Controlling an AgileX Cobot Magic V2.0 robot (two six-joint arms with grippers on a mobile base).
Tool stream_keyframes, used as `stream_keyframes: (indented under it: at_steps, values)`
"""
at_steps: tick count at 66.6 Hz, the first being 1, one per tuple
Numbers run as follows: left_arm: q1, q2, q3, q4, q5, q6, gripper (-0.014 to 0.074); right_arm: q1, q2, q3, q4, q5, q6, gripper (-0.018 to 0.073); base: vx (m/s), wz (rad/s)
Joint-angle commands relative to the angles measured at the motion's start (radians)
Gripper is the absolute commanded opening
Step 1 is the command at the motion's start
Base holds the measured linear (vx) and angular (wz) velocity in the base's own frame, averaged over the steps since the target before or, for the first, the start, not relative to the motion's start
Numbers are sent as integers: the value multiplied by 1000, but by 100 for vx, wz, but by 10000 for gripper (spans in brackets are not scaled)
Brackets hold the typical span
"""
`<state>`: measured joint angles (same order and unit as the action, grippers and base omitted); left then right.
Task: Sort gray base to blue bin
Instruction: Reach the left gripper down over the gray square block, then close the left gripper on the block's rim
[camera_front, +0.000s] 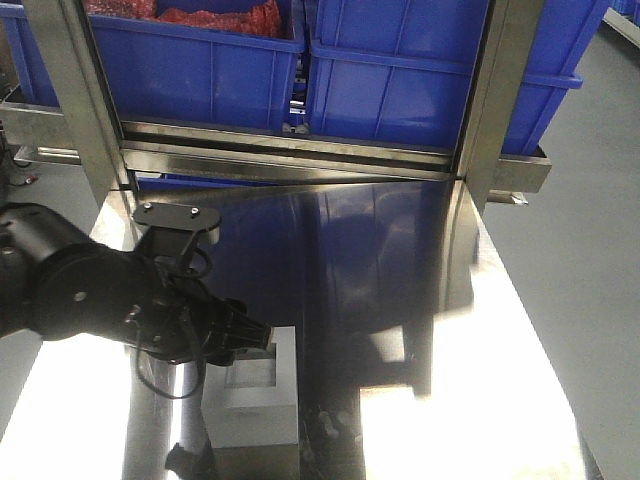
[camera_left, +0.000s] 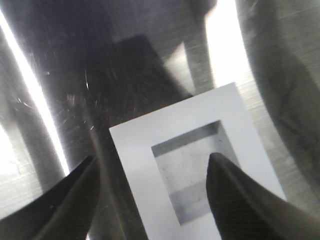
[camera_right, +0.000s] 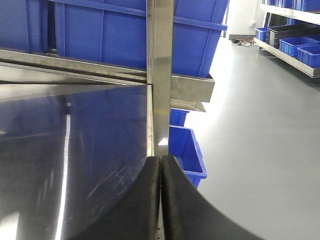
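The gray base (camera_front: 262, 405) stands on the steel table (camera_front: 400, 290) near its front left, square recess facing up. My left gripper (camera_front: 262, 340) reaches onto it from the left and is open. In the left wrist view the gray base (camera_left: 135, 150) fills the lower middle; the left gripper (camera_left: 152, 157) straddles one wall of it. One fingertip (camera_left: 75, 200) is outside the block and the other hangs over the recess. Two blue bins (camera_front: 420, 80) sit on the rack behind the table. My right gripper (camera_right: 160, 167) is shut on nothing at the table's right edge.
The left-hand bin (camera_front: 200, 60) holds red material. Steel rack posts (camera_front: 75, 110) and a cross rail (camera_front: 290, 150) stand between table and bins. A smaller blue bin (camera_right: 187, 150) sits on the floor beside the table's right edge, next to a post (camera_right: 160, 75).
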<state>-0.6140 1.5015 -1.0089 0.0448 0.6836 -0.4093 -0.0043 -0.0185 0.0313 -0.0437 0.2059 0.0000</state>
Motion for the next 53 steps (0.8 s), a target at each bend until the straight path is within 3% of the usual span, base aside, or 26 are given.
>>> stream_keyframes:
  at_steps: [1,39,46,53]
  values:
    - [-5,-2,-34,5,-20,-53,431,-1,-9,6,-9,-80,-12,-5,0,0]
    - [-5,93,-34,-9,-2,-78,415,-1,-9,6,-9,-79,-12,-5,0,0]
    - [-5,95,-34,-15,8,-75,347,-1,-9,6,-9,-79,-12,-5,0,0]
    - [-5,95,-34,-20,12,-65,215,-1,-9,6,-9,-79,-12,-5,0,0]
